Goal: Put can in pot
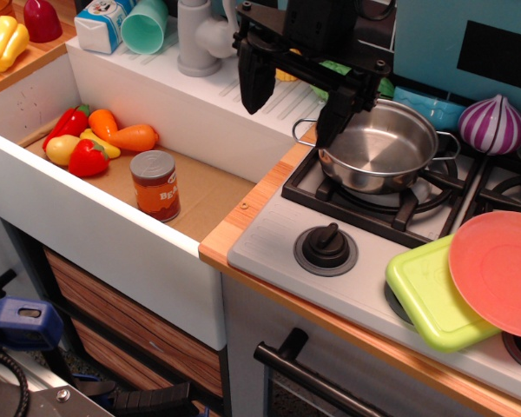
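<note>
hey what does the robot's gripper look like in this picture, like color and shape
The gripper is all black, with a blocky body and two long, flat fingers that taper toward their tips. The surface looks matte, like plastic, with small screws on the body near the right finger. No labels or markings can be made out, and only a hint of dark cable shows at the top edge.

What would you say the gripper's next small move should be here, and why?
Probably a move left and down toward the can. The gripper hangs open and empty near the pot's rim on the stove, while the can stands upright in the sink, well apart from it. The pot looks empty, so the can has to be grasped first.
</note>
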Controlling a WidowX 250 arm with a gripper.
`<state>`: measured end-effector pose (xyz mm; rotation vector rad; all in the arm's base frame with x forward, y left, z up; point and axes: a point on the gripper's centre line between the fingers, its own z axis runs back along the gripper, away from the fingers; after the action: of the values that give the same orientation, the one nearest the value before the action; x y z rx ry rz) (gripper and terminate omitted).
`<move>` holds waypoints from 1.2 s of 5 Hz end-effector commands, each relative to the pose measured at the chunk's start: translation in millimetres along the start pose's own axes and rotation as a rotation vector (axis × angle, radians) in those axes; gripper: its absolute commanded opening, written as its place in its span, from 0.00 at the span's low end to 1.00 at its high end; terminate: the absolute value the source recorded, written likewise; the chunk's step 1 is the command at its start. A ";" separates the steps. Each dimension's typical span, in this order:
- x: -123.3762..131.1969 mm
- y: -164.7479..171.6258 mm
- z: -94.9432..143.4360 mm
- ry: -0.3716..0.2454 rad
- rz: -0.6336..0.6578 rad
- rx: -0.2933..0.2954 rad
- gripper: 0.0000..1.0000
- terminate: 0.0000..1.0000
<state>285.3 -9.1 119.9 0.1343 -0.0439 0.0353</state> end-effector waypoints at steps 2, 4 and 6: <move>11.3 47.6 2.7 0.018 -0.041 0.033 1.00 0.00; 18.6 113.6 -38.7 -0.065 -0.091 0.071 1.00 0.00; 37.1 133.0 -94.0 -0.175 -0.108 0.044 1.00 0.00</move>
<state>318.4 132.9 27.3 0.1519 -0.1889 -0.0920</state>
